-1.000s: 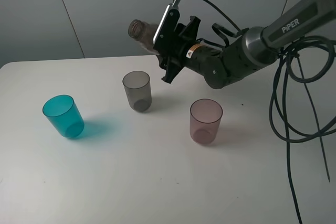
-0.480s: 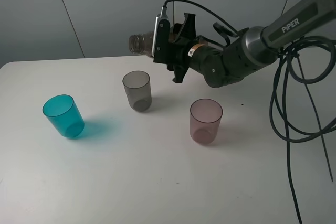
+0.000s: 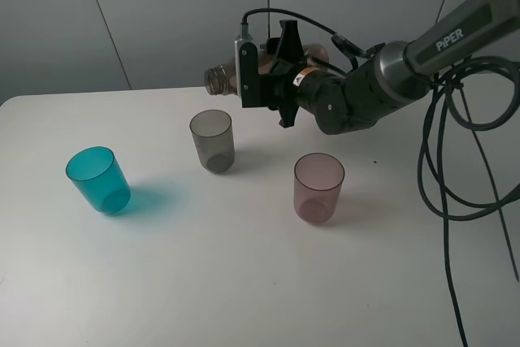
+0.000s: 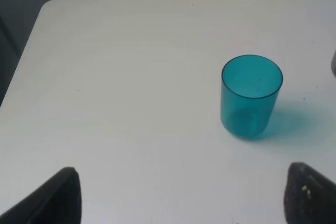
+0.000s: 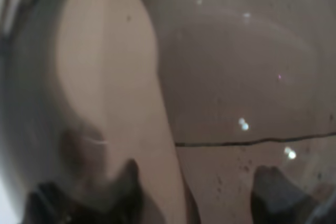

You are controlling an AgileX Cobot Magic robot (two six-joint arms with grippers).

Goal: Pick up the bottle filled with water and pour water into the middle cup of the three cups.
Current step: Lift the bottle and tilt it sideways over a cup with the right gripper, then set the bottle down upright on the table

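My right gripper (image 3: 272,79) is shut on the smoky grey-brown bottle (image 3: 221,80). The bottle lies about level in the air, its open neck pointing left, above and just behind the smoky grey middle cup (image 3: 213,140). The bottle's wall (image 5: 220,77) fills the right wrist view. The teal cup (image 3: 98,180) stands at the left and also shows in the left wrist view (image 4: 250,96). The pale pink-mauve cup (image 3: 318,187) stands at the right. All three cups are upright on the white table (image 3: 244,282). My left gripper (image 4: 178,203) is shut on nothing, high over the table, near the teal cup, with only its fingertips (image 4: 58,195) showing.
Black cables (image 3: 455,152) hang from the right arm over the table's right side. A grey wall stands behind the table's rear edge (image 3: 81,95). The table's left corner shows in the left wrist view (image 4: 47,9).
My right gripper has rolled the bottle from neck-up tilted to about level. Its neck has dropped lower toward the grey cup. The cups have not moved.
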